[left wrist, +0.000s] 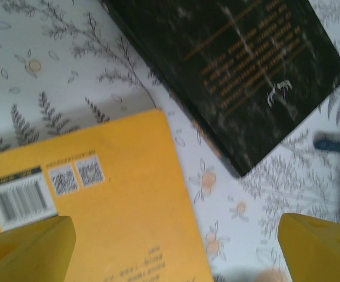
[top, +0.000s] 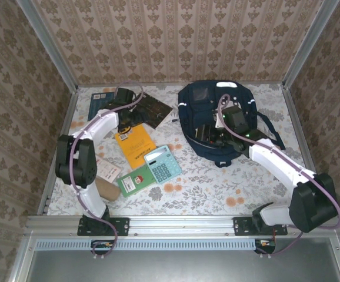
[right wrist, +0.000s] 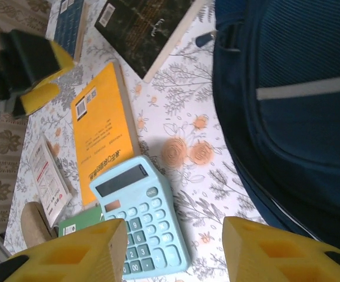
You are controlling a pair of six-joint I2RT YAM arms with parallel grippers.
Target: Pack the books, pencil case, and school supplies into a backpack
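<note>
The navy backpack (top: 208, 100) lies at the back right, and its blue side (right wrist: 293, 106) is close in the right wrist view. My right gripper (top: 209, 134) hangs open over its near-left edge; in the wrist view its jaws (right wrist: 173, 252) hold nothing, above the light blue calculator (right wrist: 143, 217). My left gripper (top: 127, 119) is open and empty (left wrist: 176, 252) over the top of the orange-yellow book (left wrist: 111, 217), beside the black book (left wrist: 240, 76). The green book (top: 133, 181), tan pencil case (top: 106, 188), white card (top: 107, 167) and dark blue book (top: 99, 103) lie on the left.
Everything rests on a floral tablecloth (top: 217, 188) enclosed by patterned walls with metal corner posts (top: 46, 41). A dark backpack strap (top: 273, 132) trails to the right. The calculator (top: 162, 164) overlaps the green book's corner.
</note>
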